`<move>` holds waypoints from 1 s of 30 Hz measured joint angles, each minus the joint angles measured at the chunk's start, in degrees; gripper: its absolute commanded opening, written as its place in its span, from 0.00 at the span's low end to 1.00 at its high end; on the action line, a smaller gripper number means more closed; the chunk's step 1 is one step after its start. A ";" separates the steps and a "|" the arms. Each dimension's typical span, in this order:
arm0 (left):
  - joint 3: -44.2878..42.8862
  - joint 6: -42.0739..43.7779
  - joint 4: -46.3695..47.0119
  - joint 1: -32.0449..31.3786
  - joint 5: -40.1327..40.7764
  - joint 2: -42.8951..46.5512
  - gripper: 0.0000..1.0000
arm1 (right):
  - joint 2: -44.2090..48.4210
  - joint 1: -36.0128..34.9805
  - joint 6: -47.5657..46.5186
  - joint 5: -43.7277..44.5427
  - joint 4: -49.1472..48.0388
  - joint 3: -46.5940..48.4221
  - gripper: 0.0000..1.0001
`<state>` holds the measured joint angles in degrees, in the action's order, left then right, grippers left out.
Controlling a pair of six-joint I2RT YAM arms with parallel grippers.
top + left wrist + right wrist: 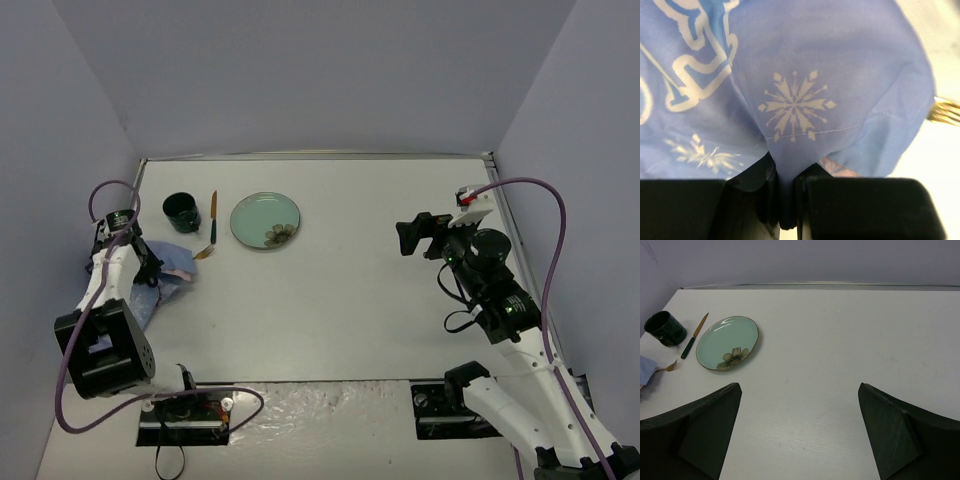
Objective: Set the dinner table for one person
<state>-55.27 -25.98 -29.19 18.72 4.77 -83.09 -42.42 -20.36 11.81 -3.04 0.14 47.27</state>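
The white dinner table (360, 270) carries a pale green plate with a flower print (265, 220), a dark green mug (182, 211), a green-handled knife (213, 216) and a gold fork (205, 252) at the far left. A crumpled blue snowflake-print placemat (165, 268) lies at the left edge. My left gripper (143, 268) is shut on a fold of the placemat (795, 100). The fork tines (945, 111) show beside the cloth. My right gripper (412, 236) is open and empty, held above the table's right side; the plate (727, 342), mug (665, 328) and knife (694, 336) show in its view.
Purple-grey walls close in the table on three sides. A metal rim (320, 155) runs along the far edge. Cables loop off both arms. A crinkled plastic strip (330, 400) lies along the near edge between the arm bases.
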 measured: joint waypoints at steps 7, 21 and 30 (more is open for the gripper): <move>-9.46 -0.62 -12.42 -2.11 -1.61 14.62 0.00 | 0.00 -0.88 0.22 -0.30 0.00 0.00 1.00; -37.54 -6.45 -25.29 -36.18 -1.54 14.62 0.00 | -0.35 -1.51 1.69 -0.40 0.13 0.89 1.00; -66.49 -6.42 -26.35 -56.20 -1.40 -12.73 0.00 | 0.01 -1.51 1.28 4.44 2.84 4.13 1.00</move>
<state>-121.76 -32.40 -55.55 -37.48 3.37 -95.82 -42.40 -21.87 13.09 1.40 2.99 51.40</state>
